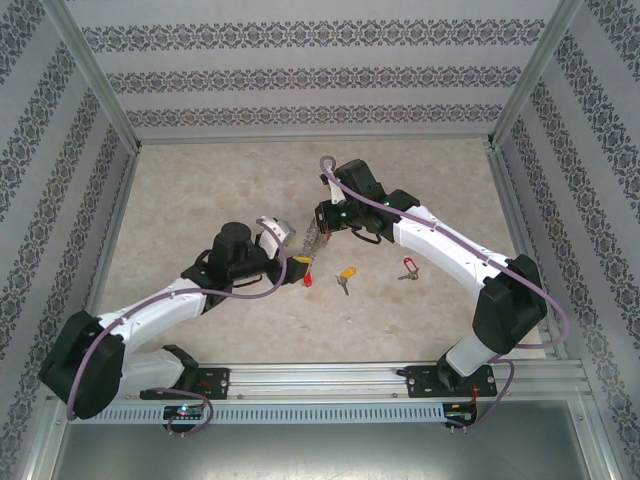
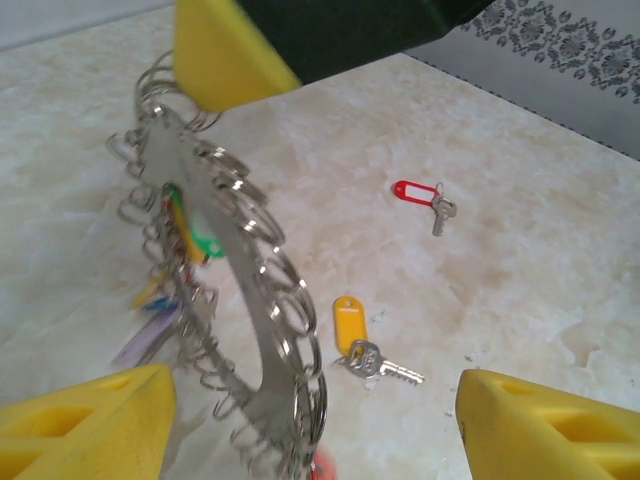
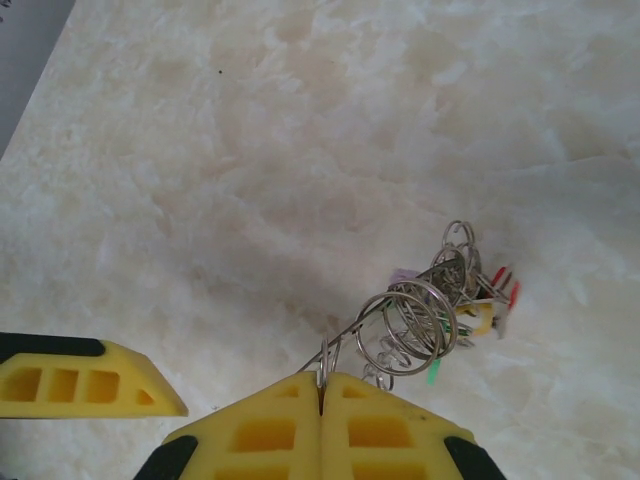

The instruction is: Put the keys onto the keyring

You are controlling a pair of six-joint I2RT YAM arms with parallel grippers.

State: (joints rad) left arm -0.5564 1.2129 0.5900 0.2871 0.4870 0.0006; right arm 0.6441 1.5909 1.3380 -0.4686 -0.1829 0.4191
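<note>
Both arms reach inward, wrists close together; left gripper gapes wide; right gripper pinches the keyring.

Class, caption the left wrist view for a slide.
Right gripper's fingers hold the keyring by its top; yellow-tagged key and red-tagged key lie apart on the table.

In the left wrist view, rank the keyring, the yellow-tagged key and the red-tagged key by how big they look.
1. keyring, by far.
2. yellow-tagged key.
3. red-tagged key, though it lies farther from the camera, so the two keys may really match.
</note>
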